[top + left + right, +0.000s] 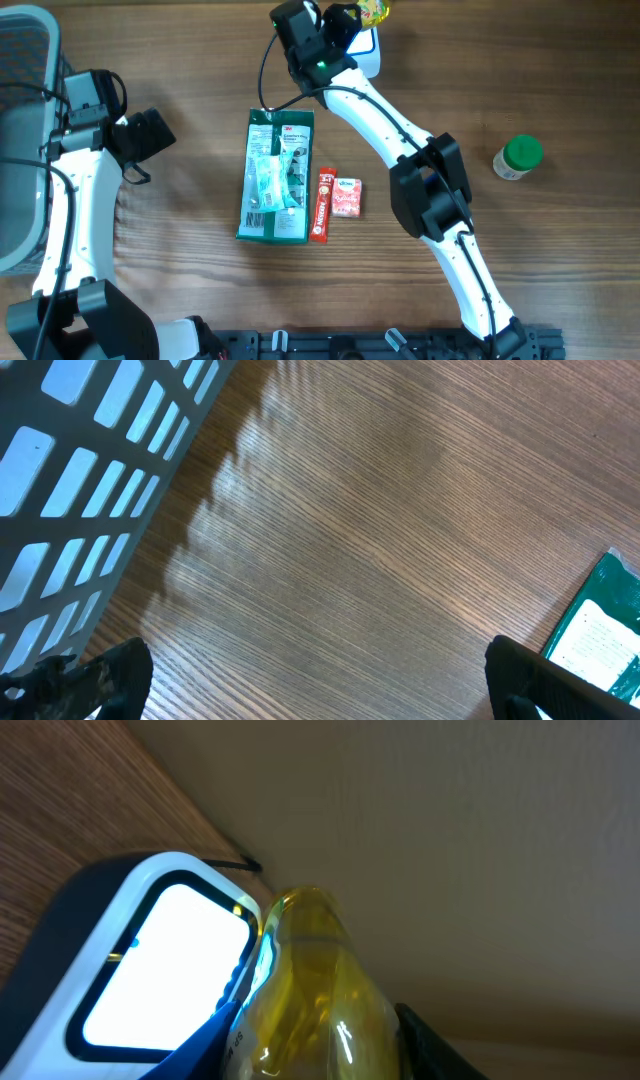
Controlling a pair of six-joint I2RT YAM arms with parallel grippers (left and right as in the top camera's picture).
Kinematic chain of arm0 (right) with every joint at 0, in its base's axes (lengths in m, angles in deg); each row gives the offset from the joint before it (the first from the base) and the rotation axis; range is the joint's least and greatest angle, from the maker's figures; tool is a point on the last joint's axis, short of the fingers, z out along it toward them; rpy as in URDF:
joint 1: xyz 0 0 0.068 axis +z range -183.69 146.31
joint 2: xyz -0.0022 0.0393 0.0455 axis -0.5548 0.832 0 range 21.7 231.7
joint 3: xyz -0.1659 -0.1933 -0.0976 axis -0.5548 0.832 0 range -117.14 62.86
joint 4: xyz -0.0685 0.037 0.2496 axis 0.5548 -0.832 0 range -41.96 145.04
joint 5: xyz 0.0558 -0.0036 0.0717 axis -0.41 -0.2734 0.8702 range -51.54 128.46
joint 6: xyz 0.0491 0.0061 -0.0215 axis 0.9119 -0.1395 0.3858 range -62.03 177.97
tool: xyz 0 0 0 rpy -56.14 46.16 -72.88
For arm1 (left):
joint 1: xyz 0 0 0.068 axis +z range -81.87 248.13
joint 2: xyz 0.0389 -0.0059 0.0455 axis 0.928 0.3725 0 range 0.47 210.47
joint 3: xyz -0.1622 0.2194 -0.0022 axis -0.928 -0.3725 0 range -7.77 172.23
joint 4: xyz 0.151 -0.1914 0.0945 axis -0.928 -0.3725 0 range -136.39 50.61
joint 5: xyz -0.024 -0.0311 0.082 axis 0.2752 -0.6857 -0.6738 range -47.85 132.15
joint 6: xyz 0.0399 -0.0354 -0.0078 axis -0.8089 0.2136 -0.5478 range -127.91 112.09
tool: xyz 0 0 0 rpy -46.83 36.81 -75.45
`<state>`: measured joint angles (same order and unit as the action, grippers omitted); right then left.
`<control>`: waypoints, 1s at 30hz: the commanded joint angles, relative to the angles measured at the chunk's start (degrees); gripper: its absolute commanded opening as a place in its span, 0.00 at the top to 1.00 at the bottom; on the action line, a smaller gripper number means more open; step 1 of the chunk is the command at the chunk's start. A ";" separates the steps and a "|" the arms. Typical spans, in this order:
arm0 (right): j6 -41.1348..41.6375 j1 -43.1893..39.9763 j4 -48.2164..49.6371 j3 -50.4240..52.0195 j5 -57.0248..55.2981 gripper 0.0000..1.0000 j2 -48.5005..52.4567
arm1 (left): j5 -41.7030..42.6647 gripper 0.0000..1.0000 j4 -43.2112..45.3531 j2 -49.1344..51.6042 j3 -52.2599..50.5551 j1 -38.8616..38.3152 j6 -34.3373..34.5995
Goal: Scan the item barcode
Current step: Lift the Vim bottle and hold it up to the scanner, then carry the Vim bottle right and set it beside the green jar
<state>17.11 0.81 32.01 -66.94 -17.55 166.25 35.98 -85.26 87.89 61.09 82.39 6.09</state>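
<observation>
My right gripper point(356, 16) is at the table's far edge, shut on a yellow see-through item point(375, 10). In the right wrist view the yellow item point(312, 985) fills the gap between the two fingers point(432, 1042) of the right gripper point(312, 1045), with a strip of white label at its lower left. It hangs right beside the lit white window of the barcode scanner point(160, 960), which also shows as a white and blue scanner point(368, 52) from overhead. My left gripper point(160, 135) stands open over bare wood, fingers point(120, 672) wide apart and nothing in the left gripper point(320, 672).
A grey slotted basket point(25, 130) stands at the left edge, seen close as the basket point(80, 470). A green packet point(277, 178), a red stick pack point(322, 205) and a small pink box point(346, 197) lie mid-table. A green-lidded jar point(518, 157) stands right.
</observation>
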 commanded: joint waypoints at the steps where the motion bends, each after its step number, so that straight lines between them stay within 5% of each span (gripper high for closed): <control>1: 5.38 1.44 -0.13 -0.02 -1.46 0.84 1.31 | -0.13 0.00 0.15 -0.42 0.52 0.26 -0.72; 13: 7.06 -0.39 -0.74 -0.04 -7.06 0.79 -9.77 | -0.13 0.00 0.15 -0.42 0.52 0.26 -0.74; 17: 17.70 -2.34 -10.58 -0.04 -5.11 0.82 -18.34 | -0.13 0.00 0.15 -0.42 0.52 0.26 -0.74; 23: 40.11 -9.31 -40.04 -0.04 22.53 0.74 -27.12 | -0.13 0.00 0.15 -0.42 0.52 0.26 -0.74; 30: 46.86 -26.25 -60.41 0.09 52.06 0.75 -25.75 | -0.13 0.00 0.15 -0.42 0.52 0.26 -0.74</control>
<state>58.53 -19.02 -25.23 -66.70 19.30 139.30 36.00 -85.26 87.89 61.09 82.39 6.09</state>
